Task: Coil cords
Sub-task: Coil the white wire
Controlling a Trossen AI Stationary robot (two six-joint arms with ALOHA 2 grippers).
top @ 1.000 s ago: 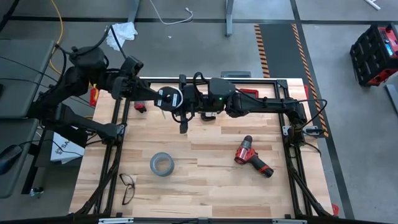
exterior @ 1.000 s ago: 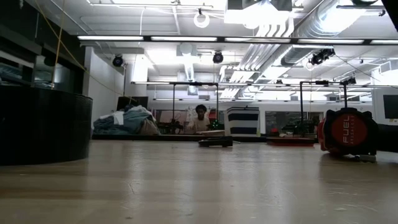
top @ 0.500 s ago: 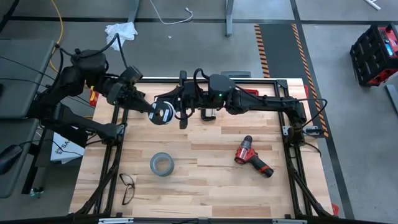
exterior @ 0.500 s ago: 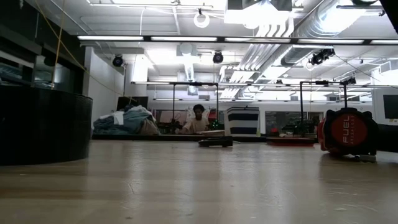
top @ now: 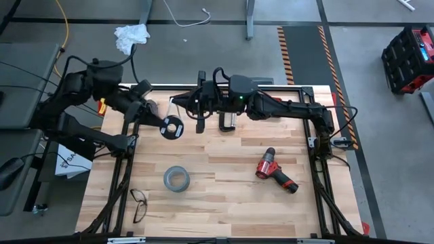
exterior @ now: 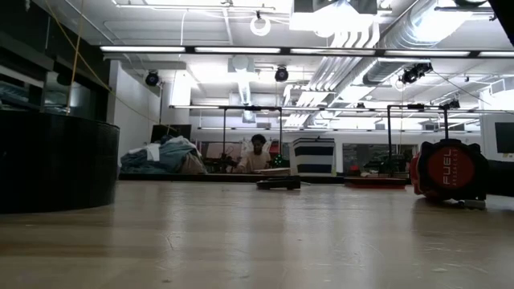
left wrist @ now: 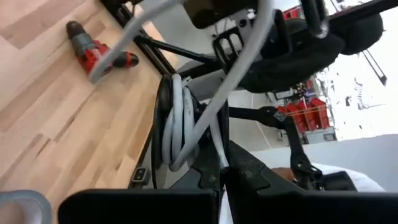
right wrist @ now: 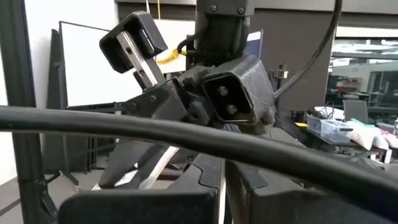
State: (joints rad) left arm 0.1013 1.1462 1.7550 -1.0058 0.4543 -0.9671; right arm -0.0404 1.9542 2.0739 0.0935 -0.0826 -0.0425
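Apparently left gripper clamped spool above table's far left, lowering and turning it for winding. Right gripper alongside pinched white cord, seemingly feeding it on.

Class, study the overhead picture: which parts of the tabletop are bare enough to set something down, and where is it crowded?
Bare wood lies between the tape roll and the drill, and along the near edge right of the glasses. The far edge is crowded: the left claw holds the spool beside the right claw.
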